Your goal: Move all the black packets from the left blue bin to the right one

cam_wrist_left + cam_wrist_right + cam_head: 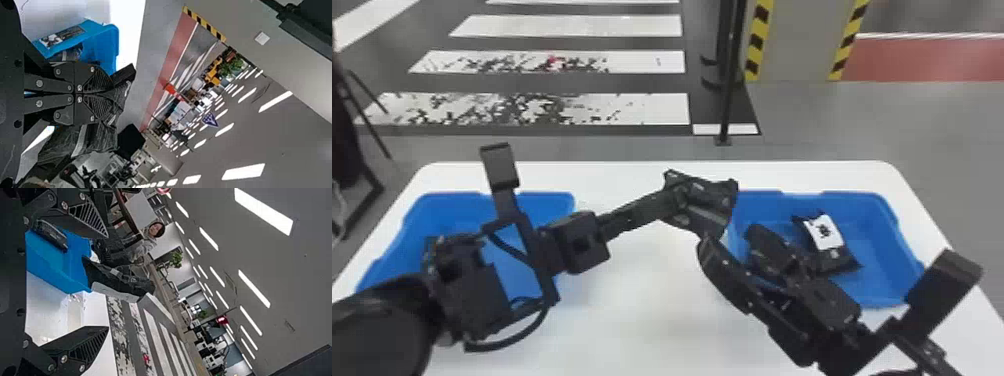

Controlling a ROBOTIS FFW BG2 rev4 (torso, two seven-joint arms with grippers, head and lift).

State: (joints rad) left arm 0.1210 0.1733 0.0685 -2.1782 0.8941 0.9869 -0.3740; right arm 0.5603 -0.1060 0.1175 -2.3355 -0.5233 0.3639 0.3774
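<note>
Left gripper: the robot's left gripper [677, 199] reaches over the white table [642, 315] between the two bins, clamped on a black packet [709, 202]; the left wrist view shows its fingers pressed together, with the wrapper bunched around their tips.

Held packet: aloft near the left side of the right blue bin [869, 215] — creased, black, its ends sticking out past the grip.

Right gripper: the right gripper [727, 239] angles in from the near right, over the left part of the right bin, its fingers spread wide; in the right wrist view the held packet appears in the gap between them. Whether it touches either finger, I cannot tell.

Right bin: a black packet with a white label [824, 232] lies inside, toward the middle, label facing up. More black shapes crowd beside it under the right arm, too hidden to count.

Left bin: the left blue bin [547, 200] sits at the other side of the table, much of it behind the left arm — what it holds, I cannot tell.

Backdrop: beyond the table's far edge, worn white stripes [632, 107] cross the grey floor at left, a black pole [727, 100] stands near the middle, and a pillar [797, 40] edged in yellow and black rises to the right.
</note>
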